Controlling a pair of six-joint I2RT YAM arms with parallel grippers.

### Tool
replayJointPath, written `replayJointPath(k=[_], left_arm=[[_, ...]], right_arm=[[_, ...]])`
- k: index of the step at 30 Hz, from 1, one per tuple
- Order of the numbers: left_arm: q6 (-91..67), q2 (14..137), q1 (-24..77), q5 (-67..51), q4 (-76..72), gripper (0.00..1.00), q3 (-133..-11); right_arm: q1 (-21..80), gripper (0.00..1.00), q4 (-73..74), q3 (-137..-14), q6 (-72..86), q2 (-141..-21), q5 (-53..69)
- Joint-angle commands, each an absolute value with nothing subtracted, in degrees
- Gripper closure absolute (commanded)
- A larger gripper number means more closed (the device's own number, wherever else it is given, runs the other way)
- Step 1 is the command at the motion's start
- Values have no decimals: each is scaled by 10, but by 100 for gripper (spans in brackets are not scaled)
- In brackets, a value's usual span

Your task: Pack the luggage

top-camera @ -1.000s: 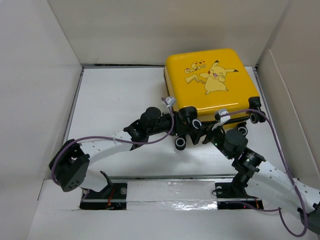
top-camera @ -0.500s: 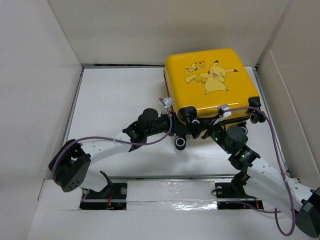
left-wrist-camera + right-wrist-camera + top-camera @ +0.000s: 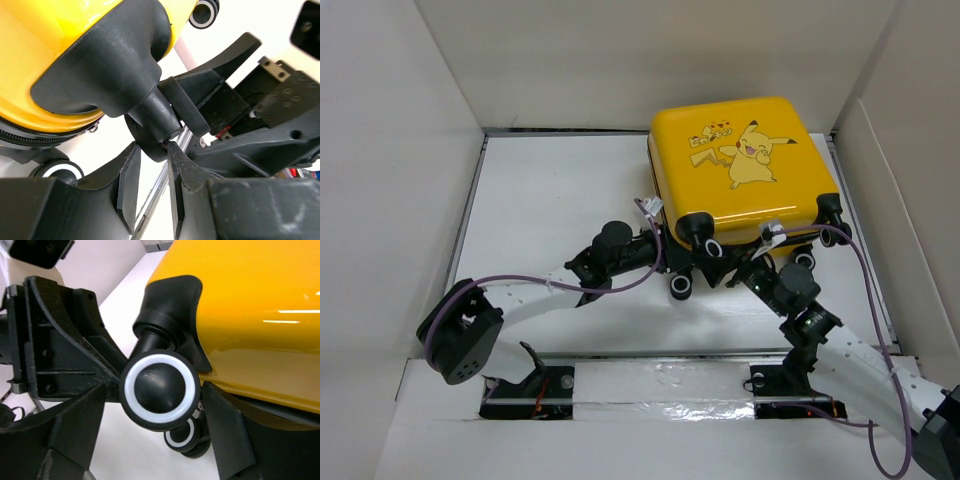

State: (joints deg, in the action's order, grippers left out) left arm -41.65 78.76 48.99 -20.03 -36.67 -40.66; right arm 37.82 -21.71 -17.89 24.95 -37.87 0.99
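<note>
The table (image 3: 550,190) is a plain white surface, closed in by white panels on the left, far and right sides. The yellow luggage (image 3: 740,160) lies flat on it at the far right corner, cartoon print facing up, its white-rimmed black wheels (image 3: 681,286) on the side turned toward the near edge. Along the near edge runs a strip of shiny tape (image 3: 660,410), with the left arm base (image 3: 535,385) and the right arm base (image 3: 790,382) fixed there.

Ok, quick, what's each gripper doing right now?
Left gripper: fingers almost together at a wheel of the luggage; grip cannot be told.
Right gripper: open, the same wheel between its fingers.
</note>
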Motion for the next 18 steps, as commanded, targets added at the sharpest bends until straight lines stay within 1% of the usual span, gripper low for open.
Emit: replayJointPath(k=[1,3,7,9,12,13,15,16,17,18], left_arm=[[-424,752,490,-224,-492,100,-416],[-425,756,490,-228,-497,100,-414],[-426,756,490,-230,-497,100,-414],[-425,757,490,-234,-493,100,-416],[-424,759,490,-235,-492,100,-414],[-424,760,490,-234,-491,100,-413],[-421,761,490,-235,-491,100,-412],[-420,759,490,-235,-490,100,-412],[-420,759,490,-234,-490,100,-411],[-418,757,490,-233,-488,100,-411]], right_arm=[[375,19,-257,-170,257,-381,-7],[375,20,-262,-181,251,-397,-4],[375,26,-281,-195,249,-435,-4],[375,30,-307,-195,248,-446,15],[375,29,-326,-197,242,-449,13],[375,30,-326,-198,242,-448,8],[375,39,-330,-199,237,-448,3],[375,47,-330,-199,236,-447,3],[375,52,-330,-200,236,-448,3],[375,59,-330,-200,234,-448,3]])
